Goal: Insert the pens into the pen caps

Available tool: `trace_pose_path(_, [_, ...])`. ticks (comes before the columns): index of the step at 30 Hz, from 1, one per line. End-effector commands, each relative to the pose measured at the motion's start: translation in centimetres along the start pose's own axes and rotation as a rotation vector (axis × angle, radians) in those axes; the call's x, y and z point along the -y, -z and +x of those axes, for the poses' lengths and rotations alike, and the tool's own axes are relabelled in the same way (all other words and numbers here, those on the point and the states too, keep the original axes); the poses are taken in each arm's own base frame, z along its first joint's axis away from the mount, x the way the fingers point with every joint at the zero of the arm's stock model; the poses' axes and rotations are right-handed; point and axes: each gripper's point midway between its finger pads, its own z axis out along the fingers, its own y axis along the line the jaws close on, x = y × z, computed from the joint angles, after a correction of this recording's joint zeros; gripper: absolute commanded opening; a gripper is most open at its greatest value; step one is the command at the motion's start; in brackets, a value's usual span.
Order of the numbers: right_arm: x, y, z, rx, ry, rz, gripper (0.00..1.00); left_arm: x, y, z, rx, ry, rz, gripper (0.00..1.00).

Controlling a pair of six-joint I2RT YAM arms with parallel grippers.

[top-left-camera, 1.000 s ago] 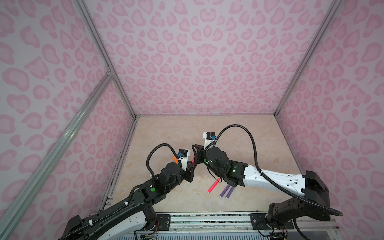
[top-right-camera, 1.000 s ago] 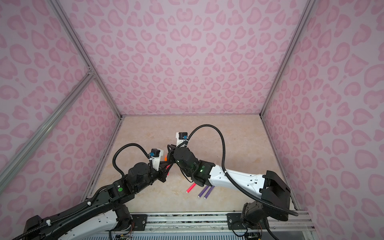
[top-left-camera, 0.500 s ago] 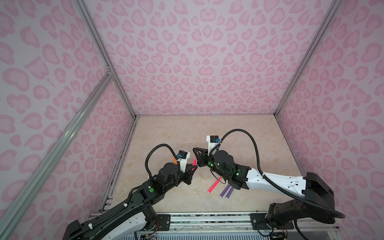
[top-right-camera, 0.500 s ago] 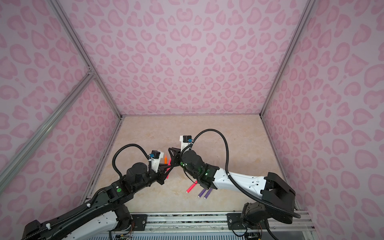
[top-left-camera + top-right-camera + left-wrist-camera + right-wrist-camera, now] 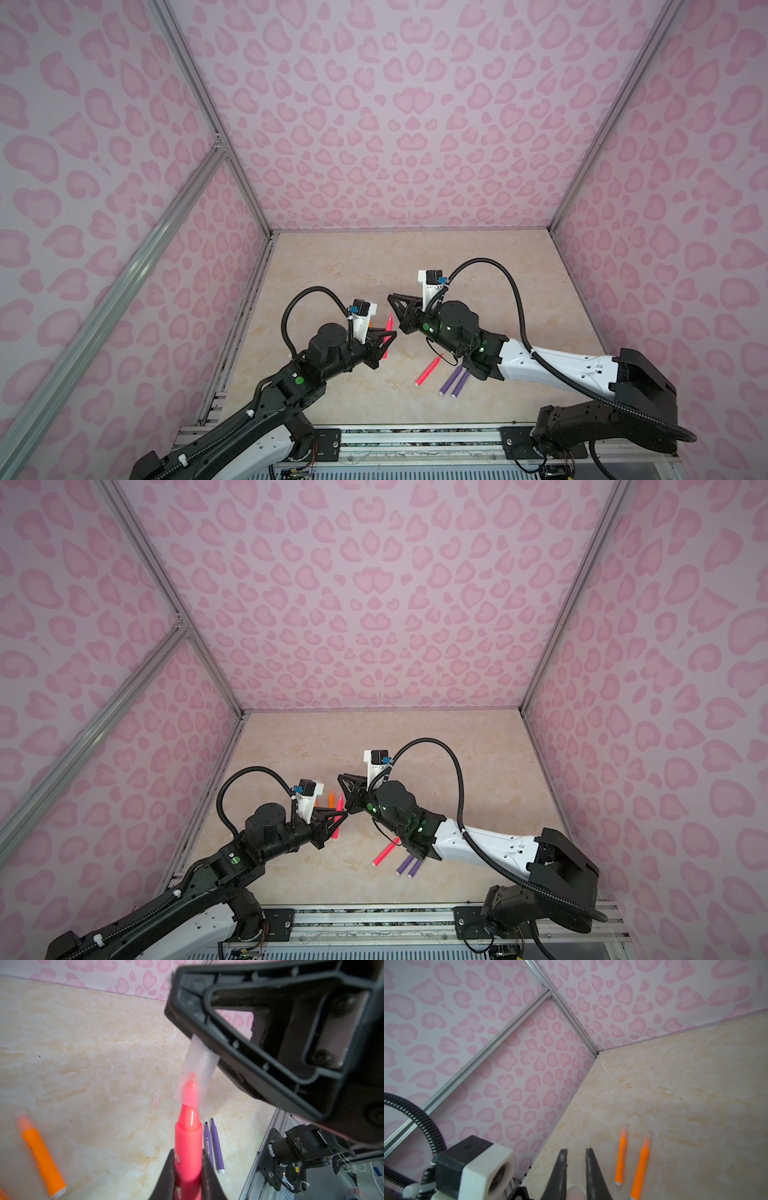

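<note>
Left gripper point(image 5: 338, 817) clamps a pink-red pen point(image 5: 340, 802), tip up. Right gripper point(image 5: 344, 790), jaws together, meets that tip (what it pinches is too faint to tell). Orange pens point(image 5: 331, 799) peek out just left of the pen; right of it lie a second pink-red pen point(image 5: 384, 853) and two purple pens point(image 5: 409, 865).

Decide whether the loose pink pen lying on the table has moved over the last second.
No. The loose pink pen still lies just left of the two purple pens, as far from the front rail as before.

Pink leopard-print walls point(image 5: 374, 124), beige marble floor point(image 5: 353, 270)
</note>
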Motion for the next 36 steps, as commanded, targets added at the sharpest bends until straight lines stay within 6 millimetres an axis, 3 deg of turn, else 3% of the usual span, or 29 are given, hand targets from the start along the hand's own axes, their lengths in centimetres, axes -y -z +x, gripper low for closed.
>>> trace_pose_path(1, [1.3, -0.9, 2.0, -0.137, -0.015, 0.043, 0.0, 1.4, -0.1, -2.4, 0.072, -0.054, 0.044, 0.03])
trace_pose_path(4, [2.0, -1.4, 2.4, -0.193, -0.022, 0.092, 0.0, 0.7, -0.5, -2.2, 0.055, -0.066, -0.02, 0.03])
trace_pose_path(12, [3.7, -1.3, 2.9, -0.262, 0.024, 0.227, 0.0, -4.1, -0.5, -2.1, 0.034, -0.066, -0.341, 0.03])
trace_pose_path(17, [4.1, -1.1, 4.1, -0.281, 0.031, 0.256, 0.0, -4.6, -0.7, -1.9, 0.027, -0.058, -0.366, 0.03])
trace_pose_path(26, [3.2, -0.4, 6.2, -0.296, 0.122, 0.31, 0.0, -5.2, -0.4, -2.0, 0.037, -0.045, -0.403, 0.03])
trace_pose_path(36, [5.6, 0.9, 6.6, -0.293, 0.188, 0.473, 0.0, -6.7, 0.7, -2.2, 0.061, -0.028, -0.497, 0.03])
